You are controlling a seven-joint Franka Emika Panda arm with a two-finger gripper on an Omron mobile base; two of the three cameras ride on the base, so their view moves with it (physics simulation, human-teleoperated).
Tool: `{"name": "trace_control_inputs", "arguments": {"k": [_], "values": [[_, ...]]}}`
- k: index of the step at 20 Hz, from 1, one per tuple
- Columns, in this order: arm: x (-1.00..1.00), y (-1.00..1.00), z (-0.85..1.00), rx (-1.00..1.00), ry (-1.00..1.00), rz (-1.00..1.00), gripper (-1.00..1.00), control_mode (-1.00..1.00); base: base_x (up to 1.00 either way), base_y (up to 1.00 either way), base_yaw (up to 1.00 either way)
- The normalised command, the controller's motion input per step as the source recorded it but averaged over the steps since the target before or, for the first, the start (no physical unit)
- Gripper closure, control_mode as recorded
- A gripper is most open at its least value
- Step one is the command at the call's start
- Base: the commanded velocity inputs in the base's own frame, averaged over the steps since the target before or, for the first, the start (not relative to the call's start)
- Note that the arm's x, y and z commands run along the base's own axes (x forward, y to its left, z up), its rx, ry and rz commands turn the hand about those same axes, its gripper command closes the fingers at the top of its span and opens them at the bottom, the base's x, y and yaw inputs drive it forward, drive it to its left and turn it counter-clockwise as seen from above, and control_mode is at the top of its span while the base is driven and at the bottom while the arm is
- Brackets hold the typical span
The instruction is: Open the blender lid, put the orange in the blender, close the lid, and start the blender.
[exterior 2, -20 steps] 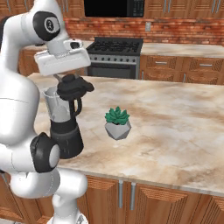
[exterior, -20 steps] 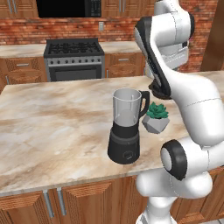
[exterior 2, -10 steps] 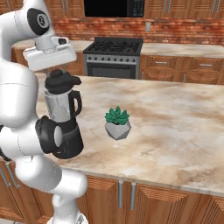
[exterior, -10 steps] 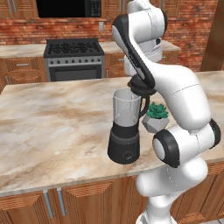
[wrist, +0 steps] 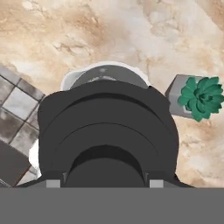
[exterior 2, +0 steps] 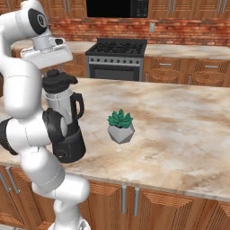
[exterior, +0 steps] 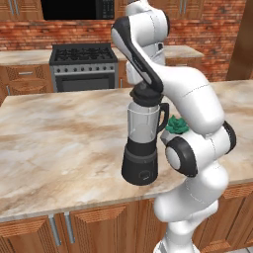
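Note:
The blender stands on the marble island, with its black base near the front edge. The black domed blender lid is held just above the clear jar, and its handle points toward the plant. My gripper holds the lid from above and looks straight down on it. In the hand view the lid lies under my gripper, whose tips hold the lid's knob between them. The orange is hidden from me.
A green succulent in a grey faceted pot stands just right of the blender. The marble island stretches wide to the left and back. A stove and wooden cabinets line the brick back wall.
One second ago my gripper held the lid beside the jar's top. It has since carried the lid over the jar and still holds it.

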Motion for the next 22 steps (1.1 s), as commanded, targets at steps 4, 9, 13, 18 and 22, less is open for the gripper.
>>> {"name": "trace_control_inputs", "arguments": {"k": [4,9,13,18,22], "values": [[0.2,0.02,-0.25,0.0,0.03,0.09,1.0,-1.0,0.0,0.0,0.0],[0.01,0.0,-0.21,0.0,0.01,0.07,1.0,-1.0,0.0,0.0,0.0],[0.0,0.0,-0.14,0.0,0.0,0.07,1.0,-1.0,0.0,0.0,0.0],[0.0,0.0,-0.12,0.0,0.02,0.09,1.0,-1.0,0.0,0.0,0.0],[0.0,0.0,-0.19,0.0,0.06,0.09,1.0,-1.0,0.0,0.0,0.0]]}}
